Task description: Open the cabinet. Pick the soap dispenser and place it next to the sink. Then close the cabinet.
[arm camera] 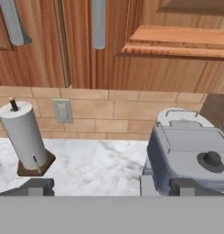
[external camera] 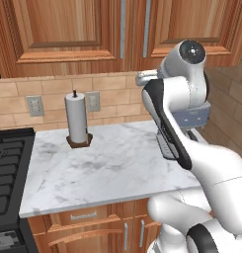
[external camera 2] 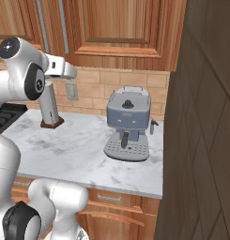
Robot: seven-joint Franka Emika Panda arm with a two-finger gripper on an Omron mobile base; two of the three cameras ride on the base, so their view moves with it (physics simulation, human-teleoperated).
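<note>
Above the marble counter (external camera: 117, 170), the cabinet (external camera: 63, 34) hangs on the wall with both raised-panel doors shut, so whatever it holds is hidden; the soap dispenser cannot be seen anywhere on the counter. Two long silver bar handles (external camera: 123, 24) run down side by side where the doors meet; in the hand view their lower ends (arm camera: 98, 23) hang just above the tan brick backsplash (arm camera: 109, 112).

On the counter, a white paper towel roll (external camera: 76, 118) stands upright on its brown base near the backsplash, with two wall outlets behind it, one (external camera: 34, 105) to its left and one (external camera: 93, 101) to its right. A grey-blue coffee machine (external camera 2: 128, 123) sits further right on the counter, close to a tall dark brick-tiled side wall (external camera 2: 201, 131). The roll and the machine are well apart, with bare marble between them. A black stove (external camera: 9, 168) borders the counter's left end, and low drawer-and-door cabinets (external camera: 88, 230) with short handles sit beneath.

The white arm (external camera: 181, 99) rises over the counter, between the paper towel roll and the coffee machine. The gripper (arm camera: 115, 187) has its jaws spread wide with nothing between them; the two dark fingertips (arm camera: 35, 186) stand far apart at the bottom of the hand view, pointed toward the backsplash below the cabinet's closed doors.
</note>
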